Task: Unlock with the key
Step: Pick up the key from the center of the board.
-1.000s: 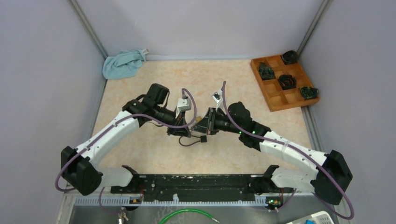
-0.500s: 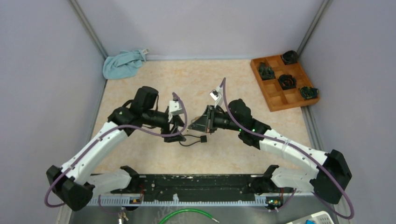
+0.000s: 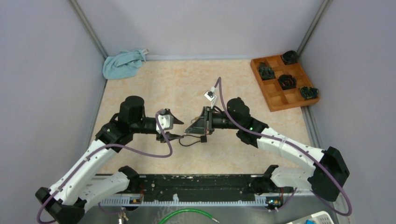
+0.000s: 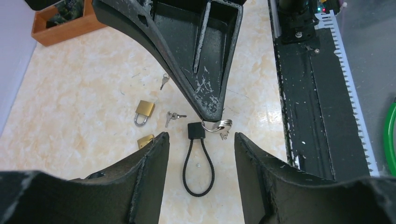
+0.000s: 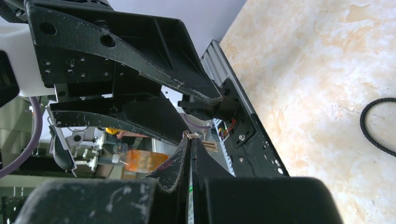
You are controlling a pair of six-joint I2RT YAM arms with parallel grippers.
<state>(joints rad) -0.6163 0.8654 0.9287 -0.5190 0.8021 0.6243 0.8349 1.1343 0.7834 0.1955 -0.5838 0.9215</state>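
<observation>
Both arms reach inward, tips facing high over tabletop [image 3: 187, 84], left pincer [image 4: 201, 140] partly open and empty, right pincer [image 4: 211, 112] clamped shut on key ring [image 4: 223, 126] well above black cable lock [image 4: 198, 163], brass padlock [image 4: 144, 111] lying near.

We see a crumpled blue cloth [image 3: 122, 64] lying in the far left corner of the beige marbled tabletop [image 3: 187, 79]. At the far right sits a wooden compartment tray [image 3: 279, 99], and four of its cells hold dark clumps [image 3: 286, 81]. A green cable [image 3: 187, 213] curves along the near edge, below the table.
</observation>
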